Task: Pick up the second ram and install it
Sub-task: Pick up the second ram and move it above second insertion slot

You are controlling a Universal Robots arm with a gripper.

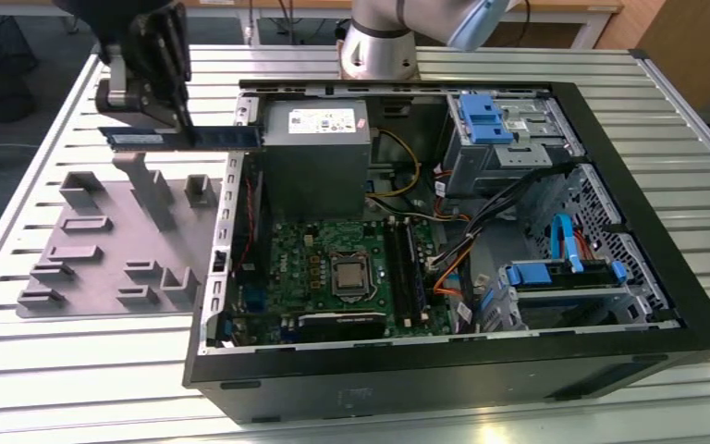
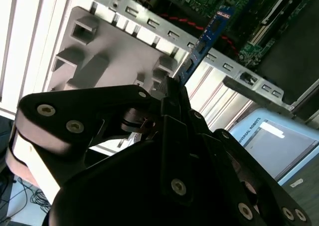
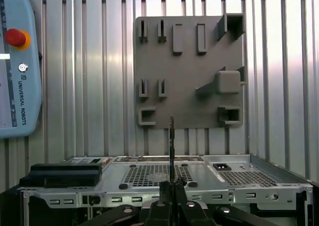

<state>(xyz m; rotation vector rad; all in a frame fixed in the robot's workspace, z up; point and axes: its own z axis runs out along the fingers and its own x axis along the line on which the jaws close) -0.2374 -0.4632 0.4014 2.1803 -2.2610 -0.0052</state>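
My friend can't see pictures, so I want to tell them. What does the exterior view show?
A black gripper holds the second ram, a long blue stick, level in the air near a grey tray. On the exterior view's right lies an open computer case with a green motherboard inside.

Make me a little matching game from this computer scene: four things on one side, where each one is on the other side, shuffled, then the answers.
Things:
1. second ram
2. grey tray
3. power supply
4. motherboard

Places:
A. green, flat on the floor of the open case
B. on the slatted table, outside the case
C. clamped in the gripper, off the table
D. grey box inside the case, next to the green board

Pairs: 1-C; 2-B; 3-D; 4-A.
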